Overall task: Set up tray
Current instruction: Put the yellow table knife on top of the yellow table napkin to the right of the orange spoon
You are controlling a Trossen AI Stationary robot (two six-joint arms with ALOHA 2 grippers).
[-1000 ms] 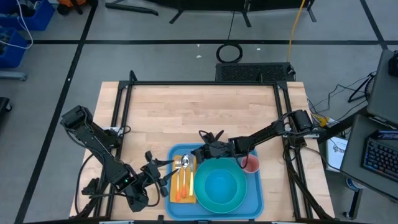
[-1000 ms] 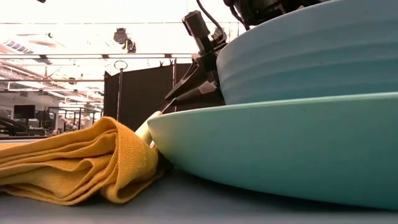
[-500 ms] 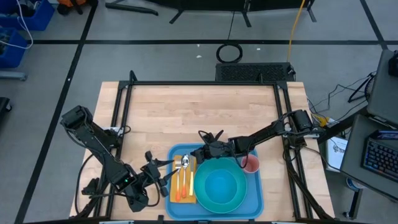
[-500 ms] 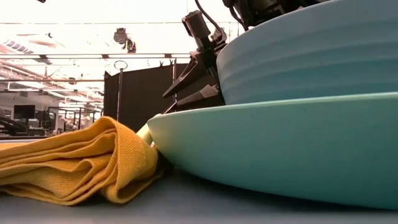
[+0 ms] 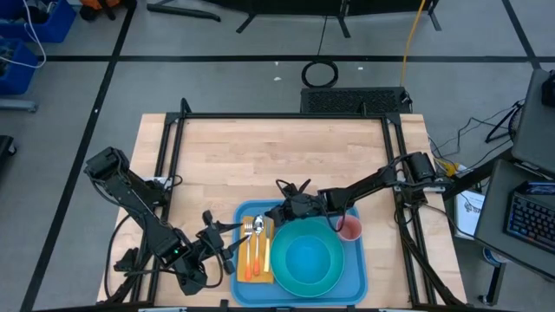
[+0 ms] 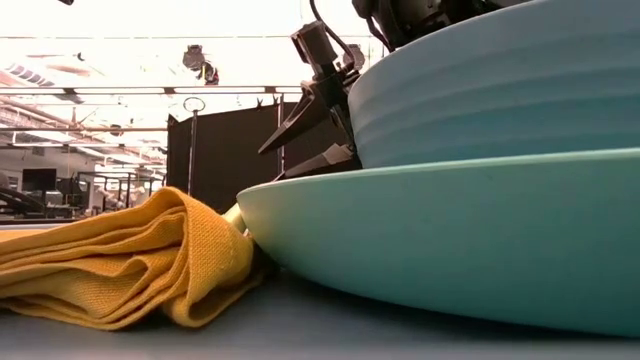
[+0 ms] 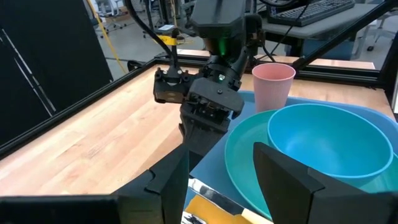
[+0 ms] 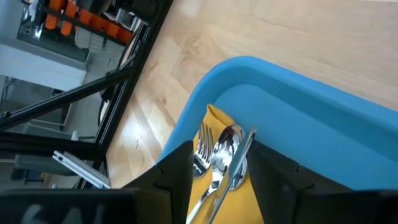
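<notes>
working over a light wood table (image 5: pixel 277 156) framed by black metal rails; grey floor with dark tape lines all round, a coiled cable (image 5: pixel 319 73) on the floor beyond the far edge, a desk with a keyboard (image 5: pixel 531 215) off to my right. low view looks into a big room with bright ceiling beams and a dark partition (image 6: pixel 225 150).

tray (image 5: pixel 355 269) is big, flat, blue plastic, rectangular, rounded corners, raised rim. it sits at the near edge of the table, about centre, between my 2 arms. on it: a yellow-orange napkin (image 5: pixel 251 256) along its left side, folded and rumpled in the low view, with fork (image 8: pixel 203 151), spoon (image 8: pixel 227 142) and knife (image 8: pixel 241 163) lying on it, heads toward the far rim. a turquoise plate (image 5: pixel 305 260) fills most of the rest, a blue bowl (image 7: pixel 329 140) stacked in it. a pink cup (image 5: pixel 349 228) stands upright at the tray's far right corner, just beside the plate.

my right gripper (image 5: pixel 279 211) is low over the tray's far left corner, above the cutlery heads, jaws part open, nothing held. in its wrist view the 2 fingers straddle the utensil heads without touching that i can see.

my left gripper (image 5: pixel 227 245) waits just off the tray's left edge, jaws apart, empty.
</notes>
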